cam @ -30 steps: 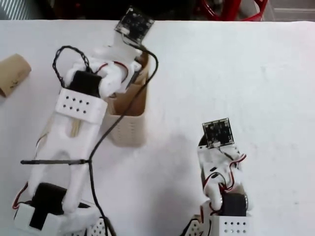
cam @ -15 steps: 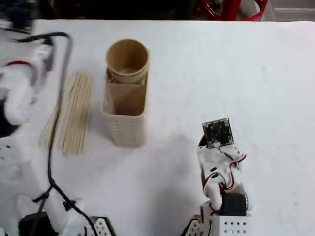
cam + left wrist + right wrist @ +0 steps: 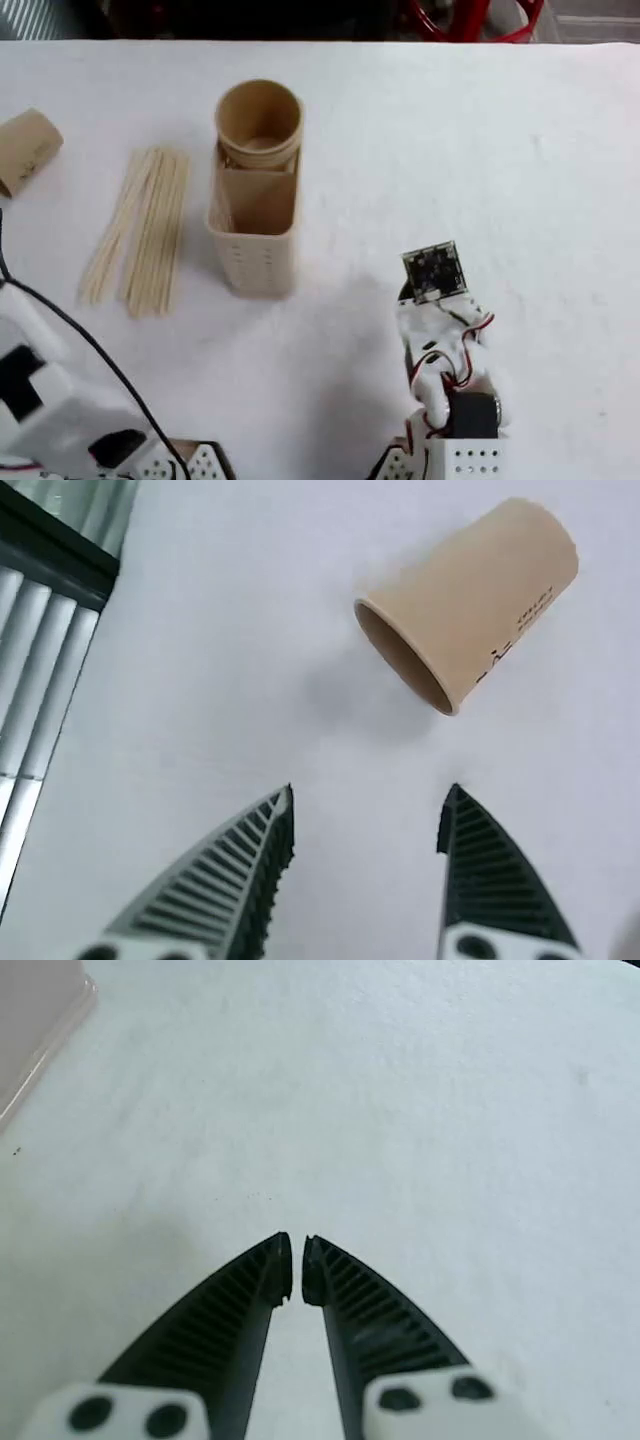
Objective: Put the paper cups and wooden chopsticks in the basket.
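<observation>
Paper cup (image 3: 470, 605): our left pincer (image 3: 370, 792) gapes wide and empty; just ahead, the cup lies on its side on the counter (image 3: 200, 680), well apart from the basket (image 3: 255, 265). We judge it light, thin-walled, crushable, so we would grip gently across the rim.

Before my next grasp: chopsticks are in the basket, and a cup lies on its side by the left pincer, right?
No: the high view shows the chopsticks on the table beside the basket. The cup does lie on its side by the left pincer.
</observation>
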Tool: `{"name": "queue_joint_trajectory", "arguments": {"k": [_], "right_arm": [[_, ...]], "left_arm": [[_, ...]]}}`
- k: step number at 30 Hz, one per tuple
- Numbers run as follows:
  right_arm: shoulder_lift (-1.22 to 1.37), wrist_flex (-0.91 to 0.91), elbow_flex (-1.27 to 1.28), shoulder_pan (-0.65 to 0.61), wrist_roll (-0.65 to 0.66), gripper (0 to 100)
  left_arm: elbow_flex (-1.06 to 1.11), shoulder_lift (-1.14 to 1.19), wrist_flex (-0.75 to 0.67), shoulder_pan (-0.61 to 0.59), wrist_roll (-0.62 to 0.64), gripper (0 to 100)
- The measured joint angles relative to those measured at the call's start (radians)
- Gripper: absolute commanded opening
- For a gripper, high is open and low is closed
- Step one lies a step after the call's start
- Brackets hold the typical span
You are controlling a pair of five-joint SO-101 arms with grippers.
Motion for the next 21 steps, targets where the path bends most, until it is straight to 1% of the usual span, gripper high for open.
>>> {"name": "queue_joint_trajectory", "arguments": {"k": [2,4,6,12,16,21], "right_arm": [[-0.006,0.0,0.011,-0.012,0.002,3.6],[0.0,0.0,0.012,-0.015,0.002,3.6],[0.0,0.0,0.012,-0.02,0.002,3.6],[0.0,0.0,0.012,-0.02,0.002,3.6],[0.0,0.0,0.012,-0.02,0.002,3.6],[0.0,0.0,0.012,-0.02,0.002,3.6]], "left_arm": [[0.0,0.075,-0.051,0.0,-0.052,24],[0.002,0.132,-0.066,0.018,-0.115,24],[0.002,0.18,-0.081,0.044,-0.147,24],[-0.023,0.334,-0.14,0.055,-0.163,24],[-0.107,0.448,-0.146,0.074,-0.163,24],[-0.244,0.568,-0.146,0.091,-0.114,24]]}}
